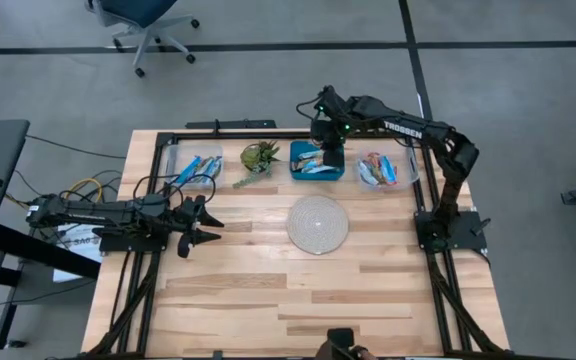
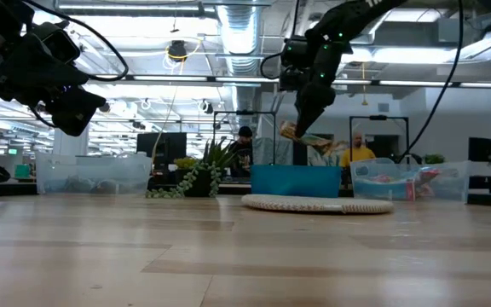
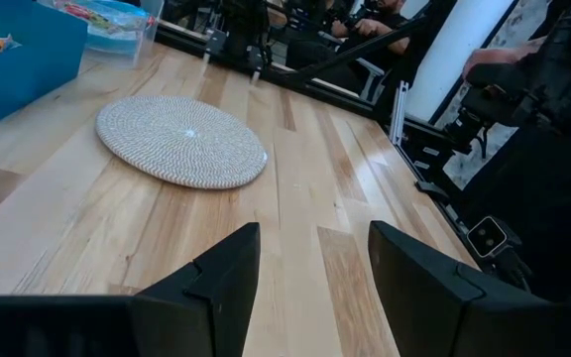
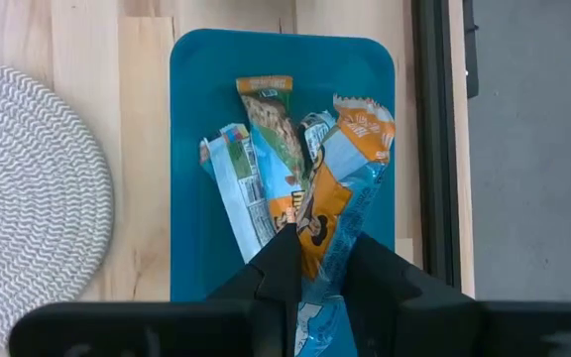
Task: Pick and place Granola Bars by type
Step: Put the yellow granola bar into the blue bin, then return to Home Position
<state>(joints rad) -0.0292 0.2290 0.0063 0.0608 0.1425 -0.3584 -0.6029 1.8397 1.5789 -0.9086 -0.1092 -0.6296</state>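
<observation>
An orange-and-blue granola bar (image 4: 337,203) hangs pinched by one end in the right gripper (image 4: 320,260), above the blue bin (image 4: 191,149). It could slip or swing wide. The left gripper (image 3: 310,268) waits, fingers spread, empty.

My right gripper (image 4: 320,260) hangs raised, fingers pinched on a granola bar (image 4: 330,208); my left gripper (image 1: 204,226) waits above the table, fingers spread.
</observation>
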